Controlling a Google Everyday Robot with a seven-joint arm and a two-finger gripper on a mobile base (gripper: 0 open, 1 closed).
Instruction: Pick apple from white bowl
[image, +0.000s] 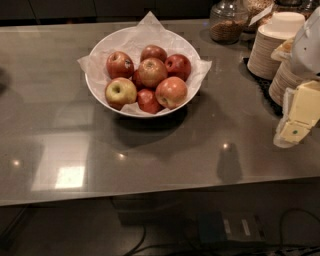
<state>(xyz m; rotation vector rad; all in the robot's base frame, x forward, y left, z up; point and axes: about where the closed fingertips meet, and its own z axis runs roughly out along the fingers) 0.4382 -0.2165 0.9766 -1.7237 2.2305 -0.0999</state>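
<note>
The white bowl stands on the grey counter at centre back, lined with crinkled white paper and holding several apples. The apple, large and orange-red to pinkish, lies at the bowl's front right. A yellow-green apple with red blush lies at the front left, with darker red apples behind and between them. My gripper, cream-coloured, hangs at the right edge of the view, above the counter and well to the right of the bowl, with nothing visibly held in it.
Stacks of beige paper bowls stand at the back right, just behind the gripper. A glass jar stands behind the bowl to the right. The counter's front edge runs across the lower view, with cables on the floor below.
</note>
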